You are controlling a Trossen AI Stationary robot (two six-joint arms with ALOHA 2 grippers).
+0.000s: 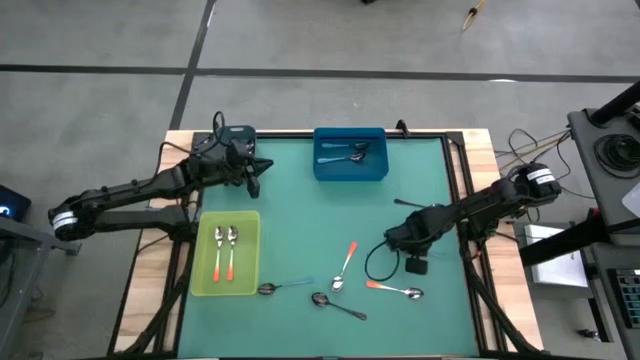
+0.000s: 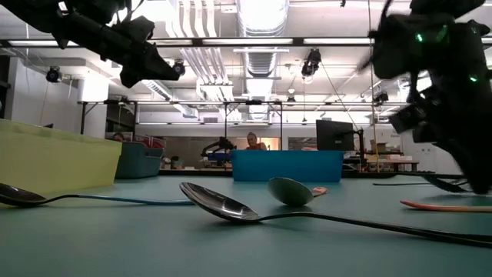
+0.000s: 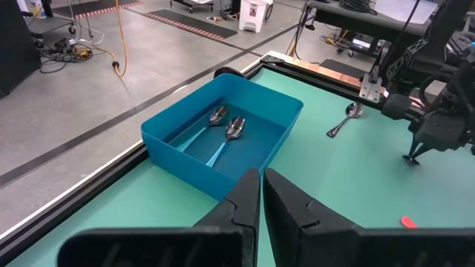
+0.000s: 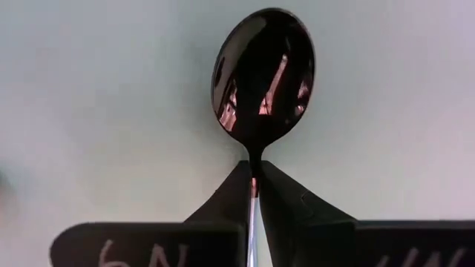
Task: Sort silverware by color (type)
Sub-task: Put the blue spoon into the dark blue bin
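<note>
The right gripper (image 4: 252, 182) is clamping the thin neck of a dark metal spoon (image 4: 263, 74), fingers pressed together on it, with the bowl projecting beyond the fingertips over the green table (image 1: 300, 215). In the high view this gripper (image 1: 393, 240) is sitting right of centre. The left gripper (image 3: 262, 194) is hovering with its fingers together and holding nothing, near the blue bin (image 3: 223, 133) at the upper middle. Two orange-handled spoons (image 1: 224, 252) are lying in the yellow-green tray (image 1: 205, 285) at lower left. Four loose spoons (image 1: 340, 300) are lying along the lower centre.
</note>
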